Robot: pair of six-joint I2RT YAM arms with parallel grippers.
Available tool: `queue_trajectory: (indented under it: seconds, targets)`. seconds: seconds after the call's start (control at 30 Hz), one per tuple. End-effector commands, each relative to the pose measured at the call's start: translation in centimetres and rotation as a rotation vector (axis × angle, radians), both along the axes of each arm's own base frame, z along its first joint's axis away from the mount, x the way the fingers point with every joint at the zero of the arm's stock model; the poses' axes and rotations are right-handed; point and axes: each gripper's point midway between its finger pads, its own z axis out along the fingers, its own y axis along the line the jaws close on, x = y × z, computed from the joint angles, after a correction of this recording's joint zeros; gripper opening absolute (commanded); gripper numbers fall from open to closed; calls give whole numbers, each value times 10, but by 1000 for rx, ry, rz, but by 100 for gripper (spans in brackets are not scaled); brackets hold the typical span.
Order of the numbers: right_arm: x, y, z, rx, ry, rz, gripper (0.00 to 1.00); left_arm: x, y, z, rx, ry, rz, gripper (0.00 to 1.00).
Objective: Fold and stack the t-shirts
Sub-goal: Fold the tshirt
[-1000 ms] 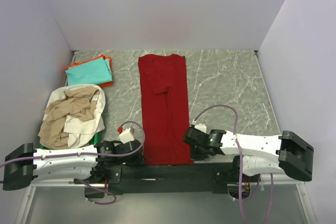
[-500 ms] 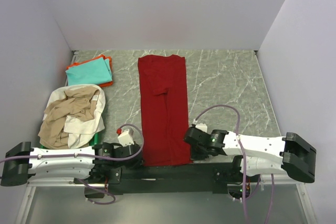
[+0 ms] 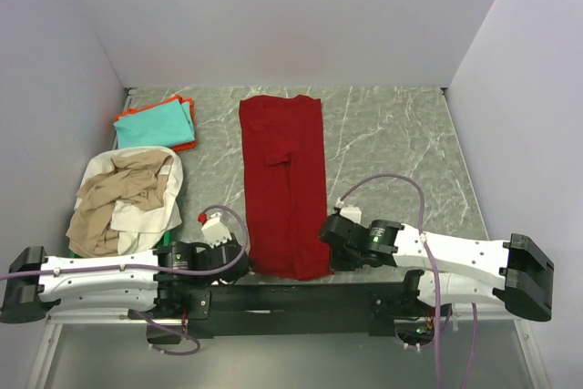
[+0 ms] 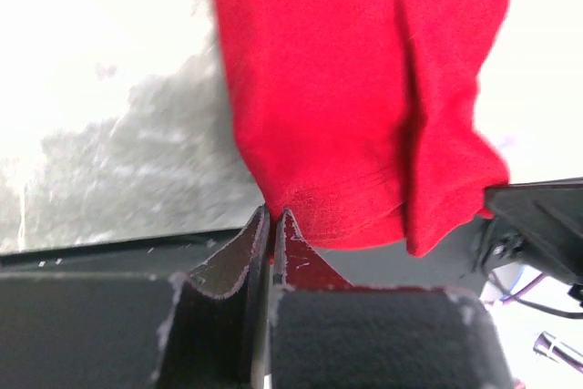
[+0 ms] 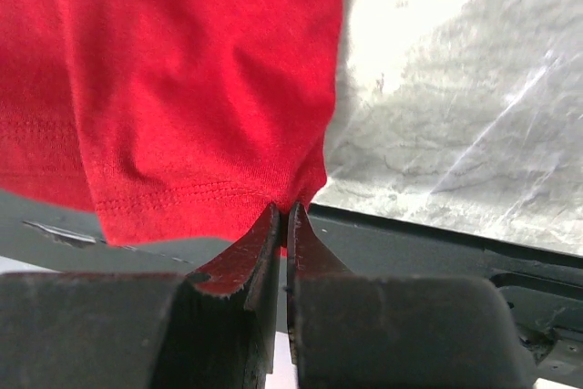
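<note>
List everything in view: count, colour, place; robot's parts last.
dark red t-shirt: one, dark red, mid-table strip
teal t-shirt: one, teal, far left, atop orange one
orange t-shirt: one, orange, beneath teal one
beige cloth: count unclear, beige, heaped in tray
white cloth: count unclear, white, same heap
green tray: one, green, near left
table: one, grey marbled, beneath everything
left tool: one, black, shut on red hem's left corner
right tool: one, black, shut on its right corner

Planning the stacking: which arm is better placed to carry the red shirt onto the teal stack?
Probably left: the teal stack sits on the same side as the left claw; the right claw would cross the red shirt.
</note>
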Motion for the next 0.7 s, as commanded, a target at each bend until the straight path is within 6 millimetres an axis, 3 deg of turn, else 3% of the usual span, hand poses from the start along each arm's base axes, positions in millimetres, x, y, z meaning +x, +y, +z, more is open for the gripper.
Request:
queue_trajectory:
  seconds: [0.0, 0.33, 0.67]
  targets:
    - [24, 6, 22, -14, -105, -17, 5, 25, 2, 31, 1, -140, 50, 0]
    - [87, 35, 56, -63, -256, -22, 5, 78, -6, 53, 29, -283, 31, 0]
    - [160, 36, 77, -58, -340, -67, 5, 150, 1, 66, 67, -391, 49, 0]
